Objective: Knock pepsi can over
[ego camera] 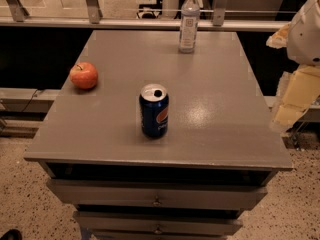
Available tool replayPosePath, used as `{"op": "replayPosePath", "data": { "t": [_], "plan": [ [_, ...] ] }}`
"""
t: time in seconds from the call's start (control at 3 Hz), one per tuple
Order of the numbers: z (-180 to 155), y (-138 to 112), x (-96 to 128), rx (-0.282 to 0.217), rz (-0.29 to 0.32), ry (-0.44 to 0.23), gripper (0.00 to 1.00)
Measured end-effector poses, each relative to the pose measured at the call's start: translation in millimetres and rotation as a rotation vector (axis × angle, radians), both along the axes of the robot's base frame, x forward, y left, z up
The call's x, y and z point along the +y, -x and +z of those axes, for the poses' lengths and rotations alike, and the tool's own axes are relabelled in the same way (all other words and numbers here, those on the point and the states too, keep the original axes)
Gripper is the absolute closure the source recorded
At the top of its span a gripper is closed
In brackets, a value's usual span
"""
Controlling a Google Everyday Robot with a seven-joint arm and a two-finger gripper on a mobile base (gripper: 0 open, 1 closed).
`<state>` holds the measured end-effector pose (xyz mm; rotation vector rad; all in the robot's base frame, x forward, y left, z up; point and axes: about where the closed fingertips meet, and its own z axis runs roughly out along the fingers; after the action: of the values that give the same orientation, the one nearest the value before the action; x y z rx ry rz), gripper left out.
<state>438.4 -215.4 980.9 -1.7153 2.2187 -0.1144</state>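
The pepsi can (154, 110) stands upright near the middle of the grey table (225, 109), a little toward the front edge. It is dark blue with a round logo and an opened silver top. My gripper (292, 101) hangs at the right edge of the view, just beyond the table's right side, pale yellow under the white arm. It is well to the right of the can and does not touch it.
A red apple (83, 75) lies near the table's left edge. A clear plastic water bottle (189, 20) stands upright at the far edge. Drawers (157, 199) sit below the tabletop. A railing runs behind the table.
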Motion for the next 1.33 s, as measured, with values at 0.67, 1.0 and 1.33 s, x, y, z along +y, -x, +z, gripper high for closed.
{"op": "replayPosePath", "data": {
  "t": [0.67,1.0,1.33],
  "plan": [
    [-20,-5,17,0.028,-0.004,-0.099,0.00],
    [-55,-15,40,0.068,0.022,-0.224,0.00],
    [-85,-32,72,0.092,0.079,-0.385,0.00]
  ]
}}
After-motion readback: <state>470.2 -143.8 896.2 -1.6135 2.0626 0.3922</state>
